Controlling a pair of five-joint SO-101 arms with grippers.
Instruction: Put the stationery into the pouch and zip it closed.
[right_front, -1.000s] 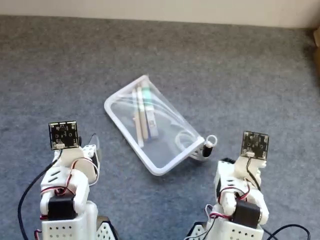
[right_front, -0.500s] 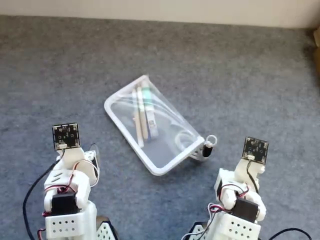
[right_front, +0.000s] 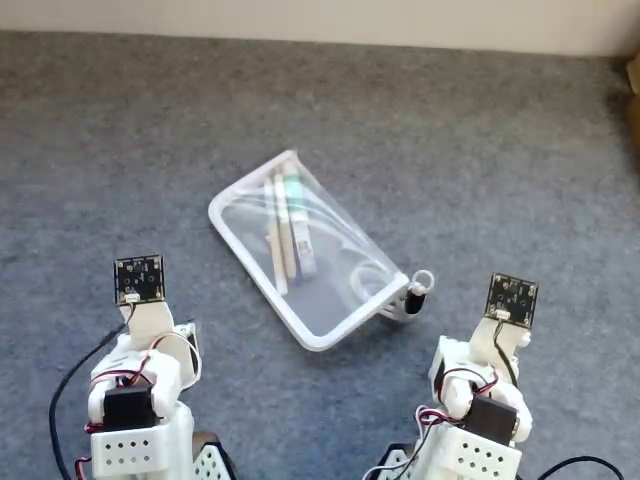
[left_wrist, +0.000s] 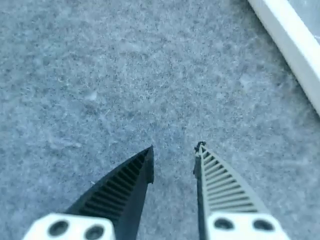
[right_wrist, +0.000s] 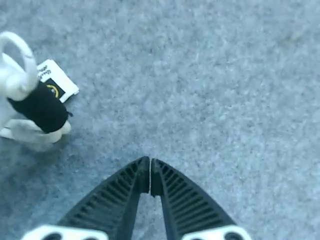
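Observation:
A clear pouch (right_front: 305, 250) with a white zip edge lies slantwise at the middle of the grey carpet, with pens and other stationery (right_front: 288, 232) inside it. Its black zip pull with a white ring (right_front: 417, 289) sticks out at the pouch's right corner, also seen as the zip pull (right_wrist: 37, 106) in the right wrist view. My left gripper (left_wrist: 173, 152) is open over bare carpet, with the pouch's white edge (left_wrist: 291, 45) a short way off. My right gripper (right_wrist: 150, 165) is shut and holds nothing, away from the zip pull. Both arms sit pulled back at the near edge.
Grey carpet (right_front: 480, 140) covers the whole table. A pale wall strip (right_front: 320, 18) runs along the far side. A brown object (right_front: 634, 100) shows at the far right edge.
Both arms have drawn back toward their bases, away from the pouch. The pouch has not moved.

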